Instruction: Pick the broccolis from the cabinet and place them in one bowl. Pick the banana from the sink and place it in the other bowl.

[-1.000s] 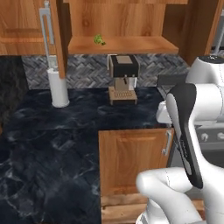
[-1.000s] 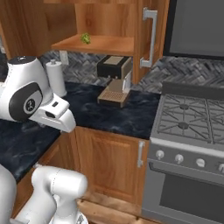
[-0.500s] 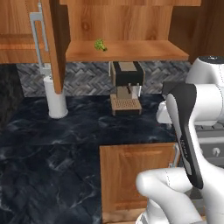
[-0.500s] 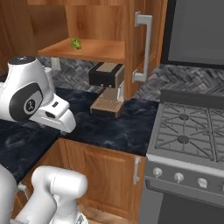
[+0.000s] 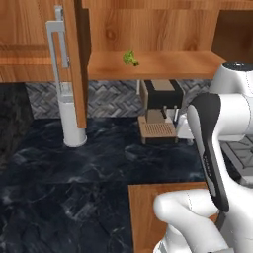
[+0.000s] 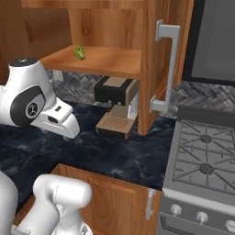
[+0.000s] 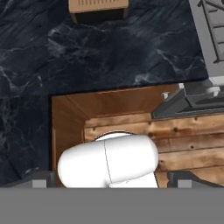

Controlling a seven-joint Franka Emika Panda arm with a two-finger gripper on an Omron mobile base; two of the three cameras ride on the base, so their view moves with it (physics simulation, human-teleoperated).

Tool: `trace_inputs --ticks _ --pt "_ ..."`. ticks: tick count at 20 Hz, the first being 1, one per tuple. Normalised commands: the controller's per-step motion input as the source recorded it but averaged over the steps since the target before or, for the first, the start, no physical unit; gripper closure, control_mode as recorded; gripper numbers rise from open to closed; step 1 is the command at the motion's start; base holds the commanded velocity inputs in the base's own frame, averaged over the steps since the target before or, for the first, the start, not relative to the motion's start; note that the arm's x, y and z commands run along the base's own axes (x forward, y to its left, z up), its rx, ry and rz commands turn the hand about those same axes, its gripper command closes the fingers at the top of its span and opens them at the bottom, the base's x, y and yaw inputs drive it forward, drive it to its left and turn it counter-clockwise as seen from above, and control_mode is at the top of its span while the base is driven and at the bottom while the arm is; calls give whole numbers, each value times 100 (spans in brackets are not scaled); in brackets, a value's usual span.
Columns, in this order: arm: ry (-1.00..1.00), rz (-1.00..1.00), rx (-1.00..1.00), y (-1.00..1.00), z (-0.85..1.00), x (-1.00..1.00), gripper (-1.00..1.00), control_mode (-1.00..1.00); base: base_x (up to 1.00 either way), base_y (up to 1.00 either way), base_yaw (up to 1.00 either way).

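**Nothing picked yet**

Gripper (image 7: 109,181) points down in front of the dark marbled countertop (image 7: 109,48), jaws spread wide and empty. One small bumpy green broccoli floret (image 5: 130,58) sits on the shelf of the warm brown wood-grain wall cabinet (image 5: 163,64), at twelve o'clock from the arm, well apart from the hand. By my reading, every pick and placement remains.

A dark marble tabletop (image 5: 74,178) carries a brown and black coffee machine (image 5: 159,111) near its back edge, in front of the grey herringbone backsplash (image 5: 111,96). A white paper towel roll (image 5: 73,121) stands upright near the same back edge, well apart from the machine. At the right end of the tabletop sits a grey gas stove (image 6: 202,160) with dark grates. Under the tabletop's front edge is a low wooden cabinet door (image 6: 114,202) with a small silver handle (image 6: 148,204).
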Motion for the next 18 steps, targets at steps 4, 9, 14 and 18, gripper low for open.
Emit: trace_inputs --ticks 4,9,14,18 --pt "0 0 0 0 0 0 -100 100 71 25 5" --pt "0 0 0 0 0 0 -100 100 73 15 3" --pt "0 0 0 0 0 0 -100 100 88 14 6" --pt "0 0 0 0 0 0 -100 100 90 4 4"
